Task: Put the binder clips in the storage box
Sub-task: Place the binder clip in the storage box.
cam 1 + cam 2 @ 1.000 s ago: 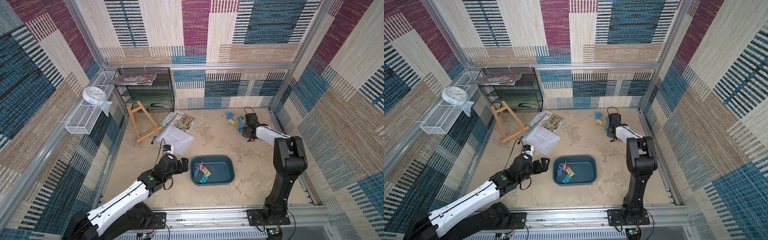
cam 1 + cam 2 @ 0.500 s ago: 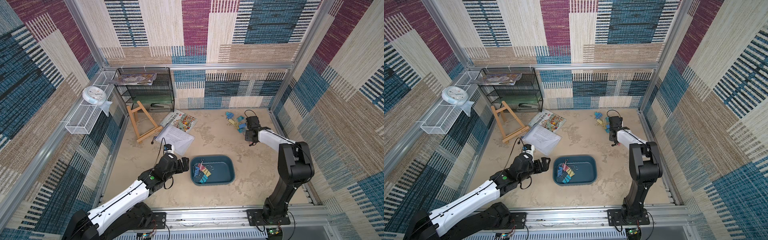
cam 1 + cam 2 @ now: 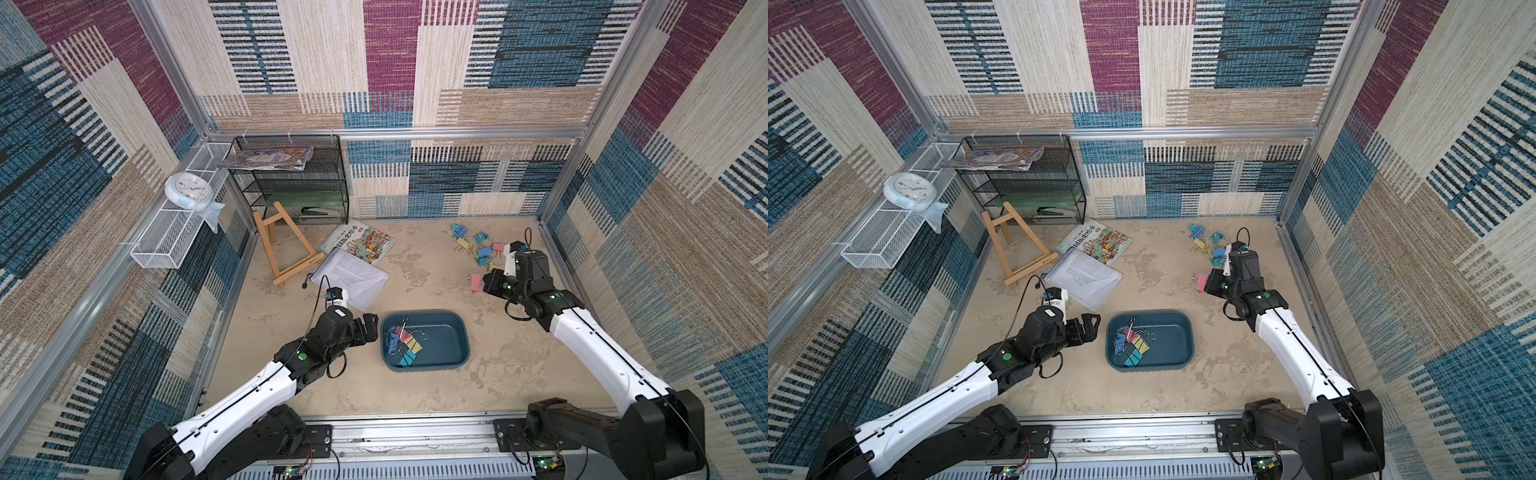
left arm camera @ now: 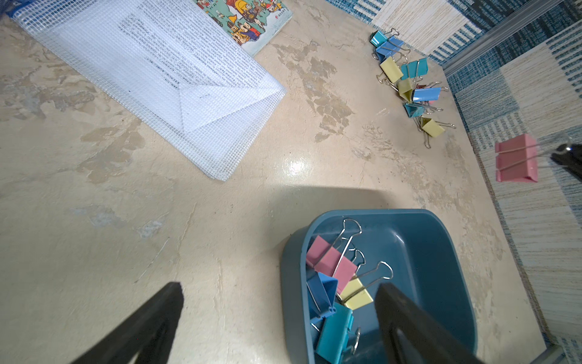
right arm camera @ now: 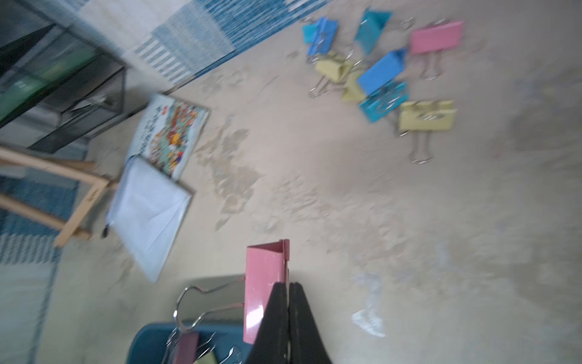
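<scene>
1. The left gripper (image 3: 367,328) hovers just beside the end of the storage box (image 3: 446,345) nearest its own arm. Its jaws are spread wide and hold nothing. It looks parked there, clear of the path from the other side. In the left wrist view only the two dark fingers (image 4: 151,324) show, and the frame edge cuts them off.
2. The storage box sits on the tabletop (image 3: 415,407) between the two arms, probably so that either can reach it. The binder clips (image 3: 403,345) already inside are heaped at the end nearer the left gripper, and the rest of the floor is bare. They overlap and their wire handles cross, so an exact count is hard to make.
3. A pink binder clip (image 3: 476,283) hangs in the air, between the box and the far pile and well apart from the box. The right gripper (image 5: 288,291) is clenched on it. The left wrist view shows it dangling by a wire handle from a black fingertip (image 4: 571,164). That is likely a chosen hold, since the thin loop fits tight jaws. The right wrist view is blurred, and the fingers cover the contact itself.
4. The loose binder clips (image 3: 478,249) lie near the far right corner, touching and tangled. In a top view the right arm overlaps the pile's edge, so some may be hidden.
</scene>
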`<state>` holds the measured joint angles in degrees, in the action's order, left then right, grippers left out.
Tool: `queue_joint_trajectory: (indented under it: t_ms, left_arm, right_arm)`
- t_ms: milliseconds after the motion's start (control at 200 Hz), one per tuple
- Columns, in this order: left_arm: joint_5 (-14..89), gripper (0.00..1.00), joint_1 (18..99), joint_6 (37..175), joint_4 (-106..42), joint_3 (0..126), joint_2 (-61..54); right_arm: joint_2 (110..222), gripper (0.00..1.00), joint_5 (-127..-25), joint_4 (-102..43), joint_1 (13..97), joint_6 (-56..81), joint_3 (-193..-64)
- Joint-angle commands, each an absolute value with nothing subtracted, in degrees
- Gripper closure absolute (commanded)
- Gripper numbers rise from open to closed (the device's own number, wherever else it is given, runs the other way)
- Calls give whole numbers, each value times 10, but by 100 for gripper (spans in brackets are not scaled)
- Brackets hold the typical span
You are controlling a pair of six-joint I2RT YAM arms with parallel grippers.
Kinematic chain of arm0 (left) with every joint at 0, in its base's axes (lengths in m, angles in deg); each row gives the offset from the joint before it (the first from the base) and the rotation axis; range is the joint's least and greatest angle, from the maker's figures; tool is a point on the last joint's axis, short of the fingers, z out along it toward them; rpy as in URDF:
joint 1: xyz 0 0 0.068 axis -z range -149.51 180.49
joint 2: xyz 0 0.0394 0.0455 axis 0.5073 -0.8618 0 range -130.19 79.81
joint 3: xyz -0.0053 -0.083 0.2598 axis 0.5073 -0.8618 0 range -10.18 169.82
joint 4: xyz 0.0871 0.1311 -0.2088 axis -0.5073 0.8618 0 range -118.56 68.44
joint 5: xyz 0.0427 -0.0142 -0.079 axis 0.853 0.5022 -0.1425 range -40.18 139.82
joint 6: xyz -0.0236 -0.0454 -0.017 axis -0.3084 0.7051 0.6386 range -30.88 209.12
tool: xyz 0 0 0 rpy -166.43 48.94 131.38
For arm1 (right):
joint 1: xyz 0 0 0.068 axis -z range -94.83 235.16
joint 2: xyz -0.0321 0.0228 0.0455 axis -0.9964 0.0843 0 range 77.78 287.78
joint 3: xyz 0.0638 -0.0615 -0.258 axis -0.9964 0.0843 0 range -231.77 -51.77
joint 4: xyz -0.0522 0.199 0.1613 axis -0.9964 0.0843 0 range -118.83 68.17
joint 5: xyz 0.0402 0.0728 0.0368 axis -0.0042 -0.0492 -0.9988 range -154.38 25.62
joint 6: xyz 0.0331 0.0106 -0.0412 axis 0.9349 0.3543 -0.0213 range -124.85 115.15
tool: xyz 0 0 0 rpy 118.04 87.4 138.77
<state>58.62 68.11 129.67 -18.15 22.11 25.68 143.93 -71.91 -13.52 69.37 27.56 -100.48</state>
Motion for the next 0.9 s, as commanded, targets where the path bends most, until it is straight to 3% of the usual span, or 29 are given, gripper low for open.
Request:
queue_joint_trajectory:
  t_ms: [0, 190, 651, 896]
  left_arm:
    - [590, 1, 681, 1293, -202, 220, 252]
    - [578, 1, 681, 1293, -203, 227, 239]
    - [573, 0, 681, 1306, -207, 223, 238]
    - [568, 1, 681, 1308, -201, 225, 240]
  right_arm:
    - [1425, 100, -822, -207, 629, 360, -962]
    - [1463, 100, -774, -202, 555, 357, -934]
    - [1573, 100, -823, -369, 518, 415, -859]
    - [1610, 100, -800, -383, 508, 426, -858]
